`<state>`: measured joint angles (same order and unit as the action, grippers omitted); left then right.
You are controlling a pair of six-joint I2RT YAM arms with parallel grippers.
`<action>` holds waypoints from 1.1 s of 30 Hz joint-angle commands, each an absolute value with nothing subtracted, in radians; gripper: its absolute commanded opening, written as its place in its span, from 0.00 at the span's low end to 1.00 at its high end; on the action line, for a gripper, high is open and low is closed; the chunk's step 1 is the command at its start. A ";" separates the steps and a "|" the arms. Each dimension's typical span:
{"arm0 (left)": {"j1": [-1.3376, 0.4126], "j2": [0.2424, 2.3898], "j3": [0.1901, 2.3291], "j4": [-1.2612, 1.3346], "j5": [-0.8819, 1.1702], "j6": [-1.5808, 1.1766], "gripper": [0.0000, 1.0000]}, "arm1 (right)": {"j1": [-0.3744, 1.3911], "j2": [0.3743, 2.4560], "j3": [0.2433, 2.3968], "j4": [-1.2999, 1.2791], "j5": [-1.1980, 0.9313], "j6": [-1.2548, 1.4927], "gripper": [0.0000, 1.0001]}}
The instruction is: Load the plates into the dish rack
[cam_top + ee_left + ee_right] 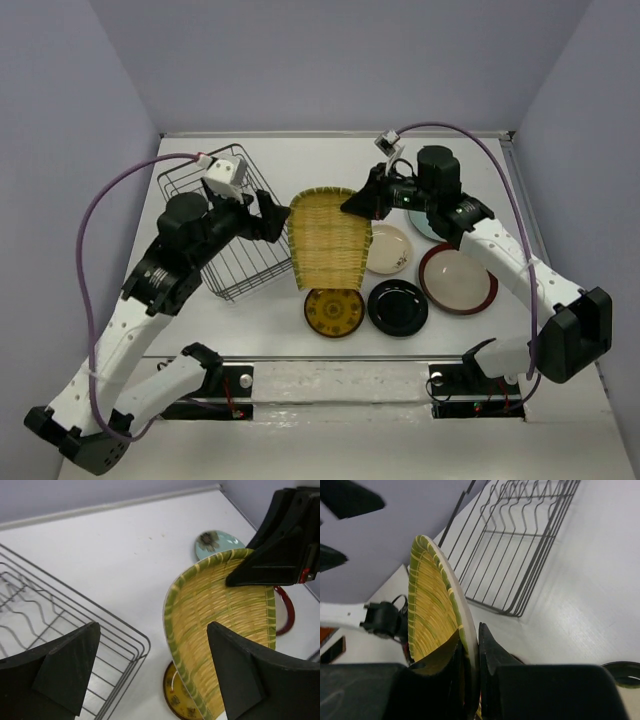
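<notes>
beside rack (243, 268), right gripper (472, 641) pinching yellow plate (325, 240)

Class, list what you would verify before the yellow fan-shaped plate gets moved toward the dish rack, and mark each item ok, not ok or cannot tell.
1. Right gripper shut on the rim of the yellow fan-shaped plate: ok.
2. Left gripper open: ok.
3. Left gripper clear of that plate: cannot tell.
4. Plate's lower edge clear of the yellow patterned plate: cannot tell.
5. Visible dish rack slots free: ok.
6. Path to the rack free: not ok, the left gripper sits between.
</notes>
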<state>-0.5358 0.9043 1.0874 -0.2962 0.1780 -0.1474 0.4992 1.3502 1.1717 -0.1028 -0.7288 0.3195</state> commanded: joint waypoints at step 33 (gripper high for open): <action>-0.425 0.356 0.724 -0.118 -0.232 -0.213 0.99 | 0.884 2.357 2.341 0.379 0.810 0.011 0.07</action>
